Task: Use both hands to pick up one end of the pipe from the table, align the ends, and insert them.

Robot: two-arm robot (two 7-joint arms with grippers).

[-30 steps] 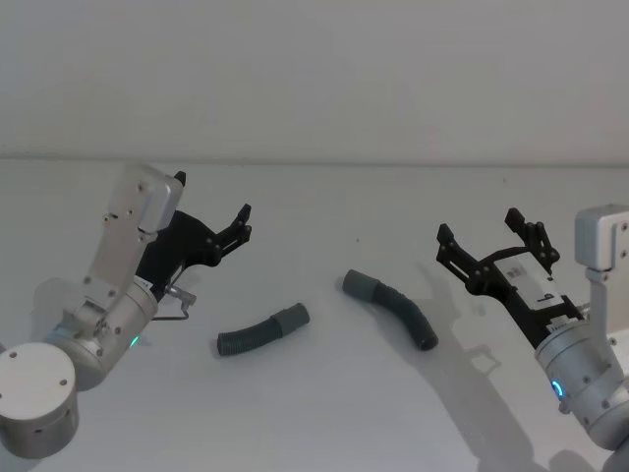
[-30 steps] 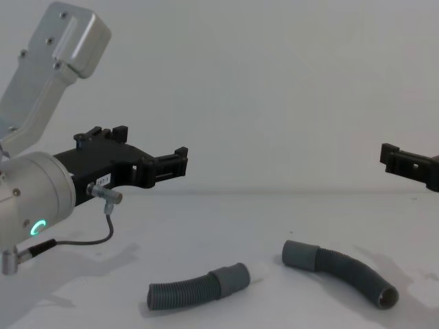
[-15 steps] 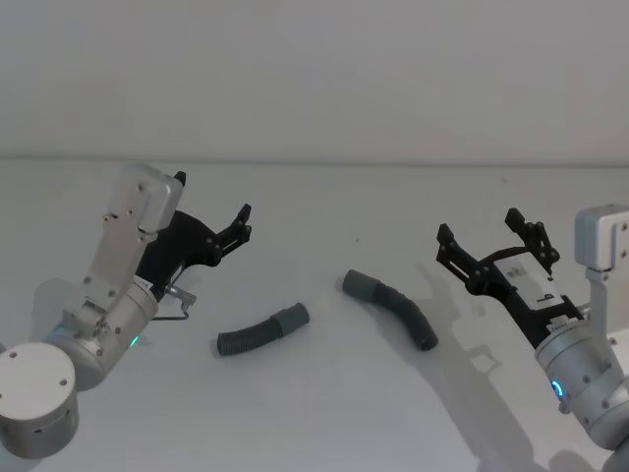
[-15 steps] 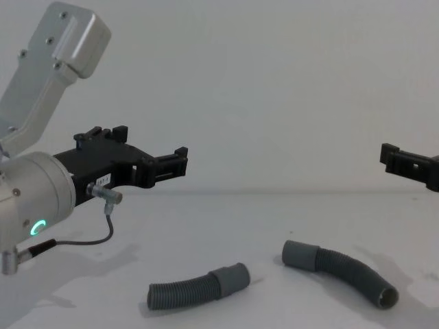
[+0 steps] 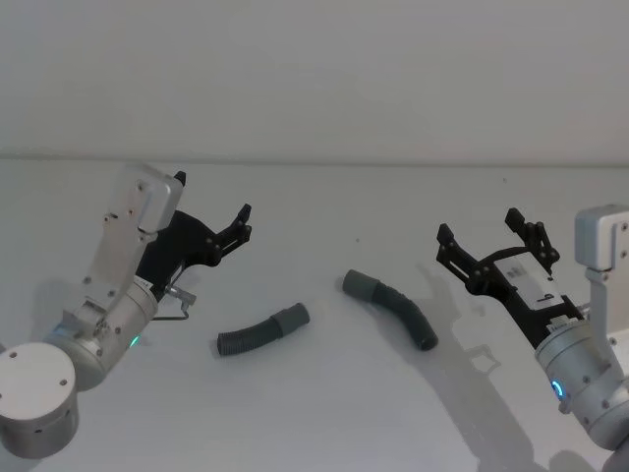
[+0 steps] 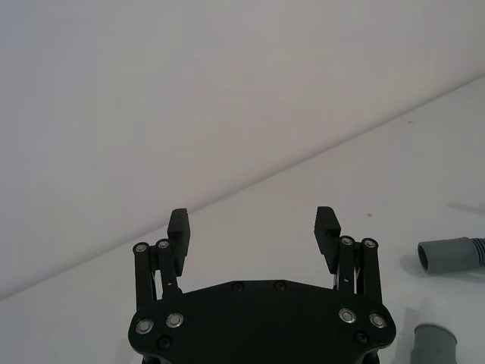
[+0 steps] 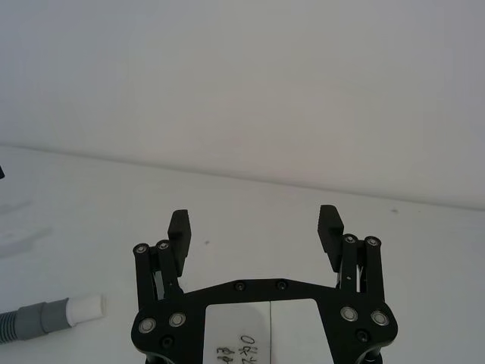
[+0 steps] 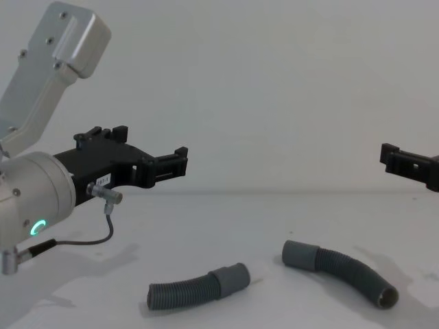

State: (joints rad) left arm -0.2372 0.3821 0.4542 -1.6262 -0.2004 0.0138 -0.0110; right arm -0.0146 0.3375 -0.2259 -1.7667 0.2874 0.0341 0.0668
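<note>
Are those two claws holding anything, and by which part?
Nothing is held. The left gripper and right gripper are open above the table; the left hose and right hose lie on it untouched.

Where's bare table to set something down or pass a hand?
Bare: table near strip in front of left hose and right hose; far strip behind them. Tight: between their cuffs; left hand and right hand, open, flank them.

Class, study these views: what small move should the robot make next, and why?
Probably lower both open grippers: the left gripper toward the left hose piece, the right gripper toward the right hose piece. Both hover empty above the table, and the pieces lie apart, ungrasped.
</note>
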